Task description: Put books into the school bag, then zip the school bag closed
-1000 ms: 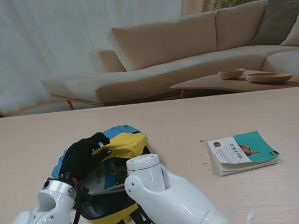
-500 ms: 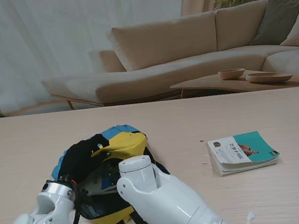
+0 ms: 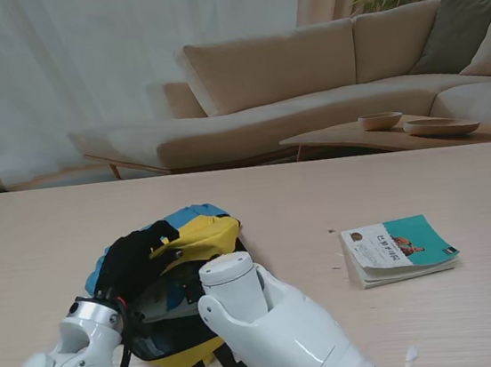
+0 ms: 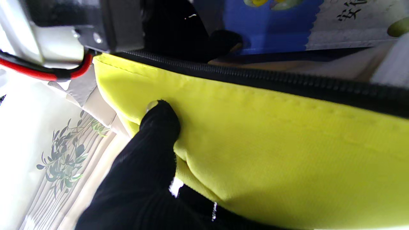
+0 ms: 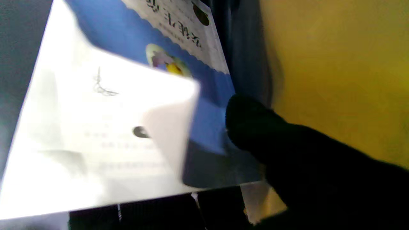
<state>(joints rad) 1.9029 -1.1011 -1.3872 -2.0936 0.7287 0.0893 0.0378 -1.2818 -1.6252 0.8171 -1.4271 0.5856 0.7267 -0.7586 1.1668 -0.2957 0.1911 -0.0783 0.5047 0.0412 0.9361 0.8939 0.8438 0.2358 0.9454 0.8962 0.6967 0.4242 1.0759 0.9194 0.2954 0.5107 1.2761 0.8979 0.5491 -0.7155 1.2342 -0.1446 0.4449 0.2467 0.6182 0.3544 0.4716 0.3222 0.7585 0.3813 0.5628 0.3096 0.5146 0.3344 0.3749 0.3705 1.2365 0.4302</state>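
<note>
The school bag (image 3: 202, 232), yellow and blue, lies on the table with its mouth facing me. My left hand (image 3: 129, 256), in a black glove, is shut on the yellow flap (image 4: 287, 153) and holds it up; one finger (image 4: 156, 134) presses the cloth just under the open zip (image 4: 255, 76). My right arm (image 3: 263, 325) reaches into the mouth and hides the right hand in the stand view. In the right wrist view the right hand (image 5: 287, 150) touches a blue and white book (image 5: 105, 127) inside the bag, against the yellow lining. A second, teal and white book (image 3: 399, 250) lies on the table to the right.
The pale wooden table (image 3: 37, 236) runs wide on both sides of the bag. A scrap of white paper (image 3: 411, 356) lies near the front right. Beyond the table stand a beige sofa (image 3: 304, 78) and a low table with bowls (image 3: 381, 120).
My right arm has pushed a little deeper into the bag, and the book shows less in the opening. The left hand has held the yellow flap where it was.
</note>
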